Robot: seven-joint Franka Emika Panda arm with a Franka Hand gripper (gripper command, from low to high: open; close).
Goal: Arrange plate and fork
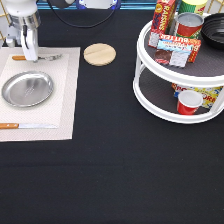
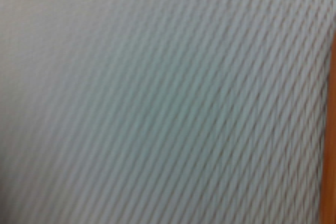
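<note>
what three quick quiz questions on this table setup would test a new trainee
1. True or false: the plate lies on the placemat.
2. Which item is the hand right at? A) the wooden coaster B) the fork C) the knife
3. Fill in: the red cup stands on the ______ tier of the white two-tier rack.

Key:
1. True. The plate sits on the mat between fork and knife.
2. B. The hand is down at the fork's handle, near the mat's edge at the exterior view's top.
3. Lower.
</note>
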